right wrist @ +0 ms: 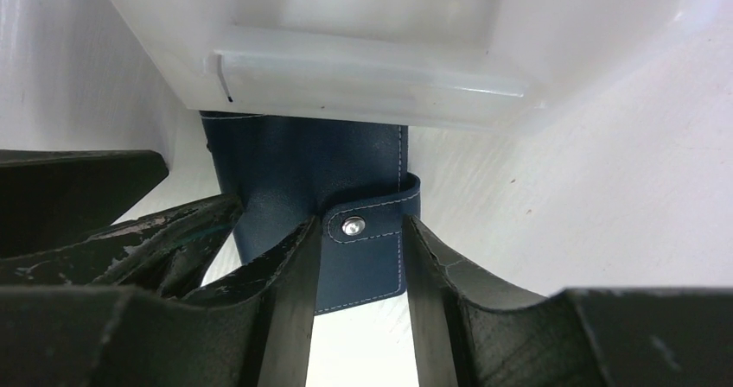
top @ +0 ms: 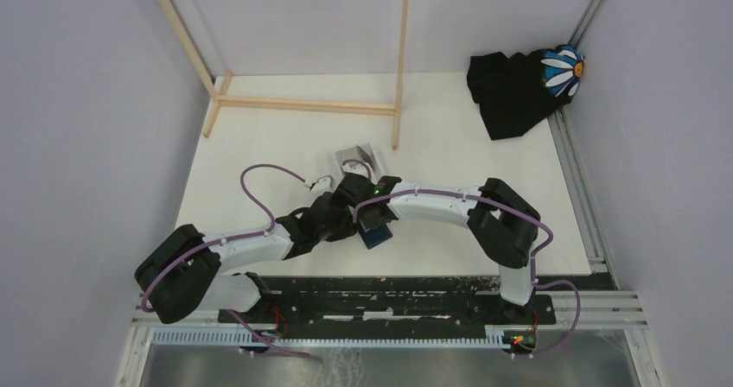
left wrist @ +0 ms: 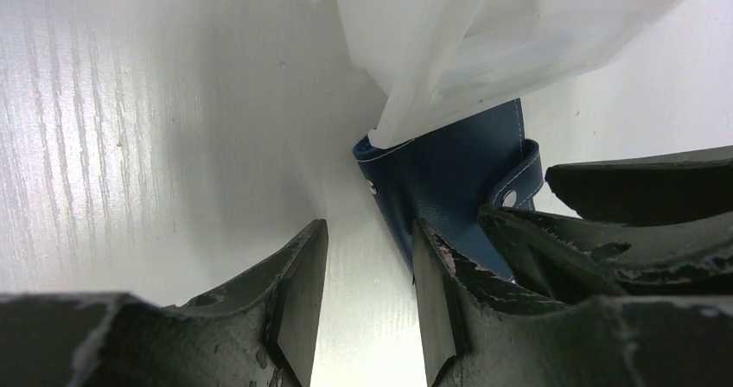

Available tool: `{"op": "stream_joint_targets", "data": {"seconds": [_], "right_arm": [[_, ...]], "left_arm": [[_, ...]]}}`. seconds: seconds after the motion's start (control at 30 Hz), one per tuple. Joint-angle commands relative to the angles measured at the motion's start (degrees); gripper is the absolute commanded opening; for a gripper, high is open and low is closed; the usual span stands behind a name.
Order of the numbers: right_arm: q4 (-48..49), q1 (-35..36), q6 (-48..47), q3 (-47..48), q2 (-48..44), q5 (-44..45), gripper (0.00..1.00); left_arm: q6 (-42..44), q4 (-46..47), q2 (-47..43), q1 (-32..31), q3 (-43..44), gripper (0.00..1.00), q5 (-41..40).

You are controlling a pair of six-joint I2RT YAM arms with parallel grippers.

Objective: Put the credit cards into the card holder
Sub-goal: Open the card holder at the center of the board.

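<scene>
One navy card holder [right wrist: 294,162] lies on the bench [right wrist: 605,214], right up against the one clear box [right wrist: 363,50]. Two claws crowd the box's near side. The left claw [left wrist: 370,231] gapes, the holder's edge between its fingers. The right claw [right wrist: 361,227] straddles the holder's snap tab; pinching or not, cannot tell.
</scene>
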Motion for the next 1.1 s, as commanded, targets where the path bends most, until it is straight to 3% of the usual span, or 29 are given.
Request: {"op": "stream_joint_targets", "data": {"seconds": [0.0, 0.5, 0.8, 1.07], "right_arm": [[-4.2, 3.92, 0.23, -1.64, 3.6, 4.73, 0.44], [-4.89, 5.04, -2.45, -2.5, 7.09, 7.84, 0.35], [-5.13, 5.04, -2.88, -1.96, 5.62, 5.53, 0.48], [-4.16, 5.04, -3.29, -3.51, 5.54, 2.5, 0.48]], "left_arm": [[-1.19, 1.27, 0.59, -0.52, 0.27, 0.49, -0.84], [-1.19, 1.36, 1.21, -0.67, 0.4, 0.49, -2.14], [-0.75, 3.88, 2.32, -0.65, 3.13, 0.52, -3.17], [-1.96, 6.09, 9.49, -0.78, 6.88, 0.53, -3.55]]}}
